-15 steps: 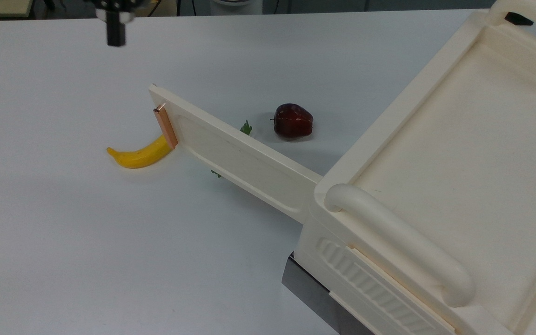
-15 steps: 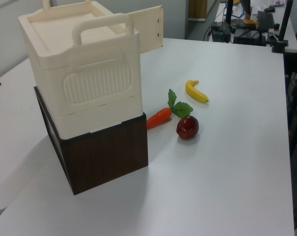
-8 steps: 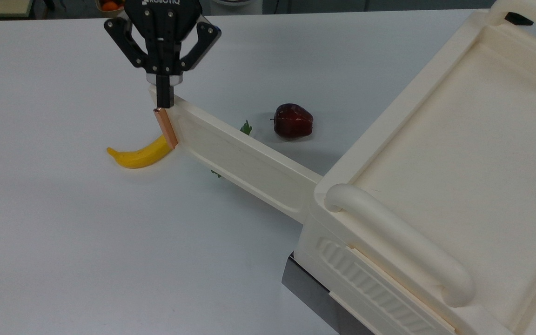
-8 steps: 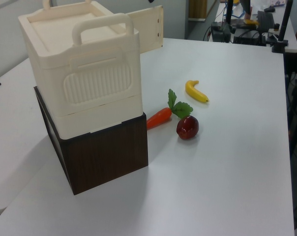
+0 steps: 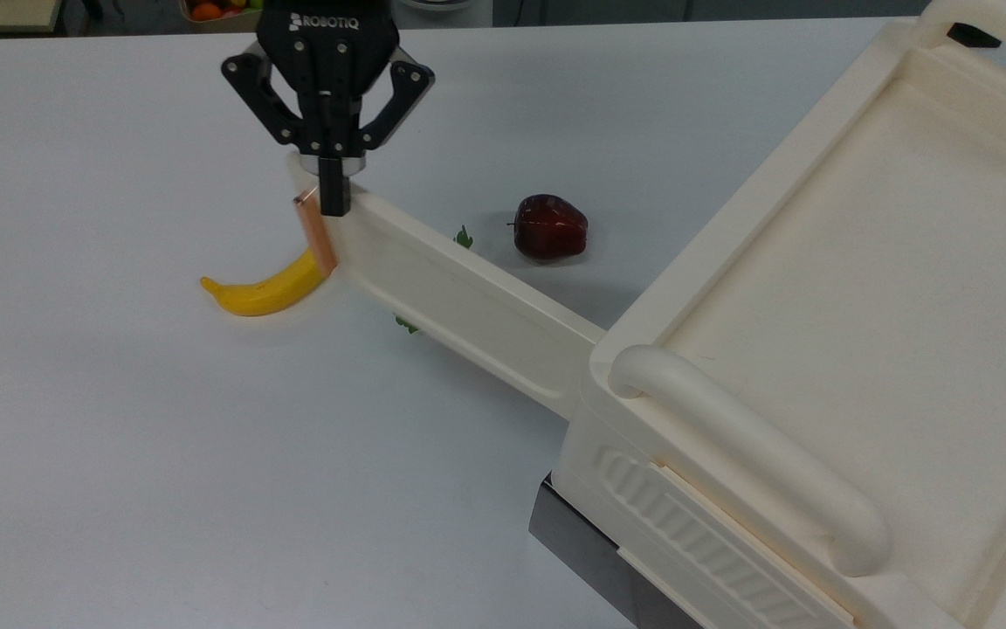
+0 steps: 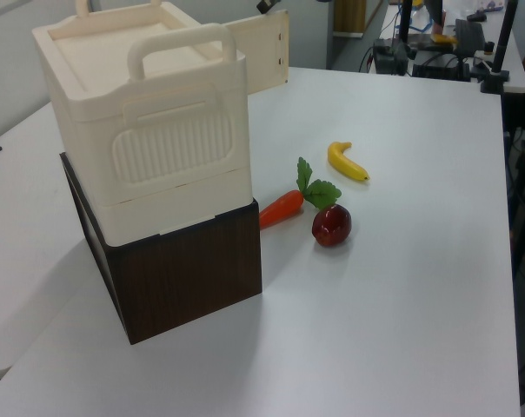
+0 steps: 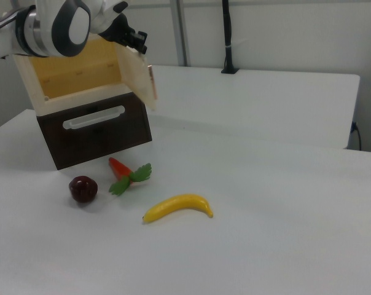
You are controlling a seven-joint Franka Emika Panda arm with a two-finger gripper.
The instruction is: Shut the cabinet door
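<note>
The cream cabinet [image 5: 861, 306] stands on a dark wooden box [image 6: 184, 278]. Its cabinet door [image 5: 468, 306] hangs open and reaches out over the table, with a copper handle strip [image 5: 318, 234] at its free end. In the left view the cabinet door [image 6: 261, 52] juts out behind the cabinet; in the right view the cabinet door [image 7: 136, 74] hangs at the front of the yellow-lined interior. My black gripper [image 5: 334, 203] is shut, its fingers together against the door's top edge just beside the copper strip. Part of the gripper [image 7: 135, 40] shows at the door's upper corner.
On the white table under and near the door lie a banana [image 5: 263, 288], a dark red apple [image 5: 550, 227] and a carrot [image 6: 282, 208] with green leaves. The dark box has a white bar handle [image 7: 93, 117]. Open table spreads across the top view's left and lower left.
My gripper has come down from the far edge to the door's free end. Over the last half second it shifted slightly right in the top view, and the door's end turned a little.
</note>
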